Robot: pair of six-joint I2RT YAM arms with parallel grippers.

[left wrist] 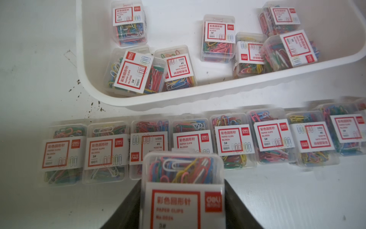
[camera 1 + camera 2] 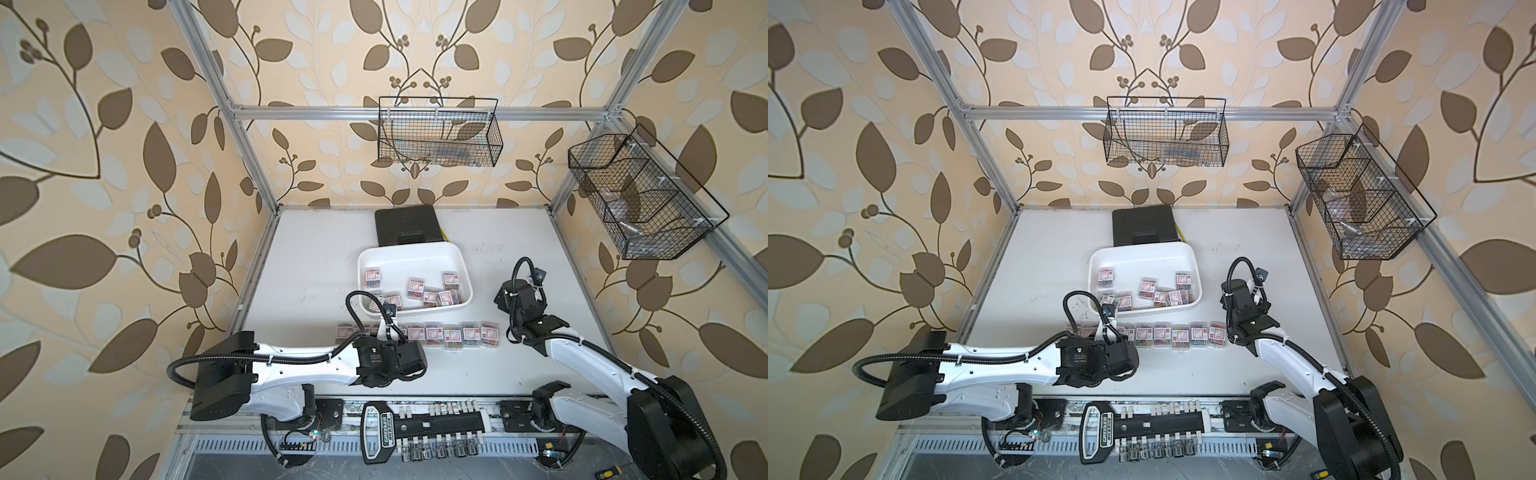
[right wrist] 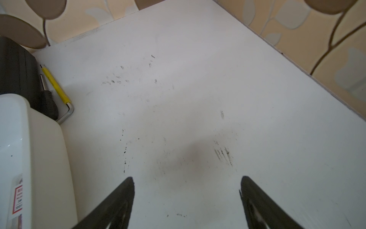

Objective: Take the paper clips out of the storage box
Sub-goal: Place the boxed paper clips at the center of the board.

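The white storage box [image 2: 415,251] sits mid-table and holds several clear boxes of paper clips [image 2: 414,286], some leaning on each other [image 1: 217,37]. Between it and the arms, a row of several paper clip boxes [image 2: 451,334] lies on the table, seen close in the left wrist view [image 1: 231,138]. My left gripper [image 1: 182,180] is shut on one paper clip box [image 1: 183,190], held just in front of that row near its left part. My right gripper [image 3: 186,178] stands open over bare table right of the storage box [image 3: 39,138], nothing between its fingers.
A black hard case [image 2: 406,224] stands behind the storage box, with a yellow-handled hex key [image 3: 55,87] beside it. Two black wire baskets hang on the frame, at the back [image 2: 440,133] and at the right [image 2: 640,199]. A socket tool rail [image 2: 436,424] lies along the front edge.
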